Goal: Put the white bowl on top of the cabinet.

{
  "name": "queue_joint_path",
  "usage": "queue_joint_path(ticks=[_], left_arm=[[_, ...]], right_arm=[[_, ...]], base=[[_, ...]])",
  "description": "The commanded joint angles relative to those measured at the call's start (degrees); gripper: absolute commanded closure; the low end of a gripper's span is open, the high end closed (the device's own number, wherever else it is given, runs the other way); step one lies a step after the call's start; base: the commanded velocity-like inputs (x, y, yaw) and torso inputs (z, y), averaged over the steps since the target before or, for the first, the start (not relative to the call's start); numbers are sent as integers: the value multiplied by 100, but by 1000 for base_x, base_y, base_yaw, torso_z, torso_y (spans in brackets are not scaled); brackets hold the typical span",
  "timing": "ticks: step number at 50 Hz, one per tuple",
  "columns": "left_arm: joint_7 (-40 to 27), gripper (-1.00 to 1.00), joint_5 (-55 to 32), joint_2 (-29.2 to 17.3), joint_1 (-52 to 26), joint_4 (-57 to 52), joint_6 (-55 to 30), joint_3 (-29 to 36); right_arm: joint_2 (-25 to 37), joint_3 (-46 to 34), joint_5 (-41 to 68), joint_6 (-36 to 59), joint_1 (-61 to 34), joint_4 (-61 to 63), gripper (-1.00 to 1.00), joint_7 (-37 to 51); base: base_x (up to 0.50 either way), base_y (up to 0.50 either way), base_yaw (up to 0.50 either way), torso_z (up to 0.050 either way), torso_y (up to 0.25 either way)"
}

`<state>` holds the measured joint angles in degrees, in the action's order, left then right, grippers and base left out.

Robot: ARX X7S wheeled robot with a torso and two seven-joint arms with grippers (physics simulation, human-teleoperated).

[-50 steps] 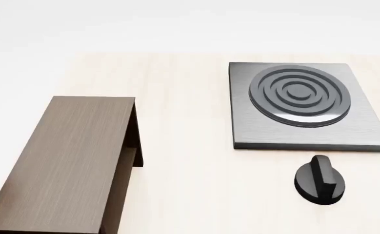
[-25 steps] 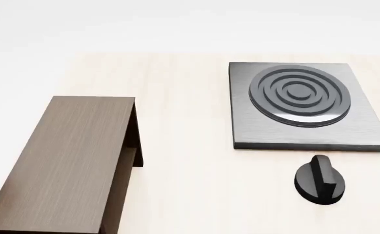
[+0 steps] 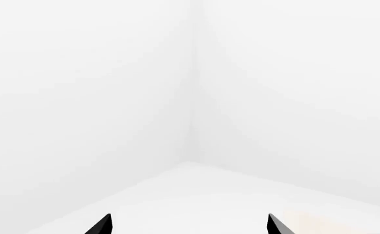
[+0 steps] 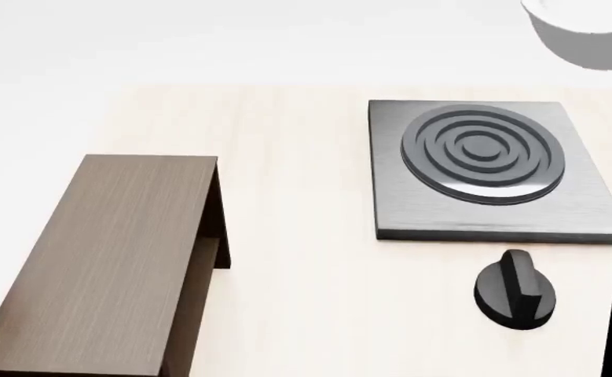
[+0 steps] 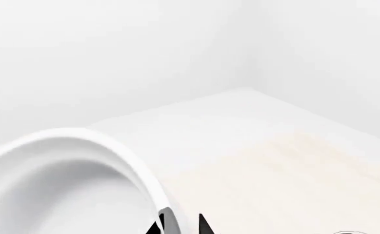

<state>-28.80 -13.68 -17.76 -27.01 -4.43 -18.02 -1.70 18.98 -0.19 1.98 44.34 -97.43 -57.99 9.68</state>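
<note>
the right pincer [image 5: 180, 225] is clamped on the rim of the white bowl [image 5: 59, 190], one fingertip inside the wall and one outside, holding it in the air beyond the stove plate [image 4: 489, 169]. the left pincer [image 3: 186, 225] is spread wide, gripping nothing. the cabinet [image 4: 107, 259] stands on the desk [image 4: 306, 141], well apart from the right pincer.

The cabinet [image 4: 107, 259] sits at the table's [image 4: 295, 314] near left edge, its flat top unobstructed. The stove plate [image 4: 484, 169] fills the far right, a black knob [image 4: 513, 292] just in front of it. Bare tabletop lies between cabinet and stove plate.
</note>
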Motion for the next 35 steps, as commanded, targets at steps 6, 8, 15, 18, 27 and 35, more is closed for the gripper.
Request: queue_joint_path(ticks=[6,8,15,18,27,35], left_arm=[[-19,-100,-74,-14,-1,-60,-58,-8],[-42,-100,-13,-18,-1,-12,-9,22],[-57,-100,5,-30,-8,-4,3,42],[-55,-100,12,-26,-1,-5,12,68],[-65,-100,-1,-41,3,-23,-8,78],[-120,-100,117,-73,5,41,75,130]], right_arm=[[-466,-216,34,-567,-938,-1695,100,-949],[-508,-182,41,-529,-950,-1695,100,-997],[-691,-170,-21,-289,-912,-1697,100,-1377],[-788,-185,-49,-202,-881,-1697,100,-1613],[-1061,-234,-91,-38,-798,-1697,100,-2210],[-1201,-83,-33,63,-656,-1697,100,-2403]], base=[[0,0,0,0,2],[0,0,0,0,0],[0,0,0,0,1],[0,0,0,0,0],[0,0,0,0,1],[0,0,0,0,1]])
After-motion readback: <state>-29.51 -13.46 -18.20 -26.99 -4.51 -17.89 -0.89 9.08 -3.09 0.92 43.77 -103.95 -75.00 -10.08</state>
